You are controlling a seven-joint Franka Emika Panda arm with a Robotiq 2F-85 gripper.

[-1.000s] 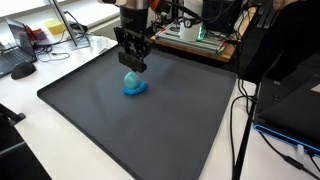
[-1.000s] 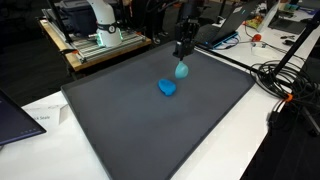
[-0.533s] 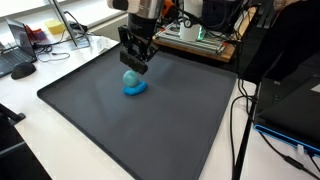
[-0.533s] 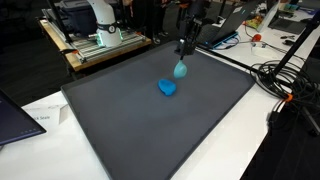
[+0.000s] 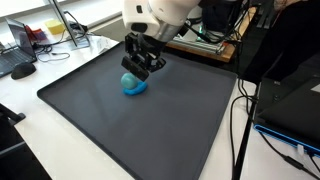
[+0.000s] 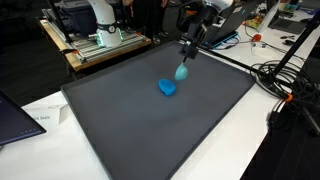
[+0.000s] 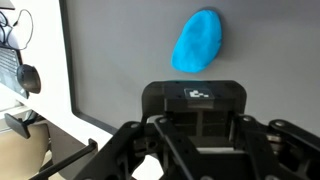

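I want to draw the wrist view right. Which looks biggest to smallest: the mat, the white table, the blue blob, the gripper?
1. Mat and gripper: about alike, and the gripper sits right by the camera, so no ranking.
2. White table.
3. Blue blob.
The pale blob it grips is hidden there.

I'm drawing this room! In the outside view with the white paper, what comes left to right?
White paper, blue lump, hand gripping a pale teal lump, black cables.

Small pale teal blob (image 6: 181, 71) in jaws; blue blob (image 6: 167, 88) nr it, flat on gray mat (image 6: 120, 130).
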